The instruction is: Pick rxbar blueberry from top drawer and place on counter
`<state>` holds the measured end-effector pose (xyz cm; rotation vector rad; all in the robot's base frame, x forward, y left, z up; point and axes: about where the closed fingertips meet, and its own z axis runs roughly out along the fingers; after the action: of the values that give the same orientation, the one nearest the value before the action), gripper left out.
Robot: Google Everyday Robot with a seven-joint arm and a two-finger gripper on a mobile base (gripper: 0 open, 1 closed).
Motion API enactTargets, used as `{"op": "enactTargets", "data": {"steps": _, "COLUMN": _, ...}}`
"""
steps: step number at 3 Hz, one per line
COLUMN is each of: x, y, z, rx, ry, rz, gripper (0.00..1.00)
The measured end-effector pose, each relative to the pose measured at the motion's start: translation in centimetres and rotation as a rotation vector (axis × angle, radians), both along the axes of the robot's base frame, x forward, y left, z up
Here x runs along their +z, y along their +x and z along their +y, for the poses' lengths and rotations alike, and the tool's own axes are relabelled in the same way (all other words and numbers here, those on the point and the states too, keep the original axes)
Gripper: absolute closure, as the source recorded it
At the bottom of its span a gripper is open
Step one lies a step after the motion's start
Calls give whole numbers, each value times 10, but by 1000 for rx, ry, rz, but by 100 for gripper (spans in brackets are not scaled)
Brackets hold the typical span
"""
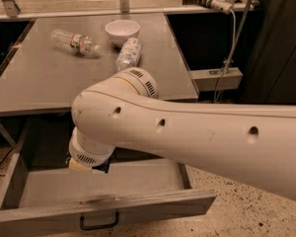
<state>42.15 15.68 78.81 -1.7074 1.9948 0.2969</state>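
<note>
The top drawer (138, 184) stands pulled open below the counter (44, 83), its black loop handle (98, 222) at the front. My white arm reaches in from the right and bends down over the drawer's back left part. The gripper (91, 166) sits under the round wrist, well above the drawer floor, and the wrist covers nearly all of it. The rxbar blueberry is held in the shut gripper, a dark edge showing; the wrist hides most of it. The drawer floor that shows is bare grey metal.
On the counter lie two clear plastic bottles (75, 42) (128, 53) and a white bowl (122, 31) near the back. A power strip (209, 0) with a hanging cable is at the back right. Speckled floor lies to the right of the drawer.
</note>
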Motion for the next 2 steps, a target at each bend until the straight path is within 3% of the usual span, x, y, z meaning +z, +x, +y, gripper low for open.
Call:
{"op": "enactTargets", "data": {"steps": 1, "x": 28, "y": 12, "z": -4, "rx": -21, "ry": 13, "rz": -36, "gripper": 100}}
{"op": "enactTargets", "data": {"steps": 2, "x": 74, "y": 32, "z": -11, "rx": -38, "ry": 32, "rz": -109, "gripper": 100}}
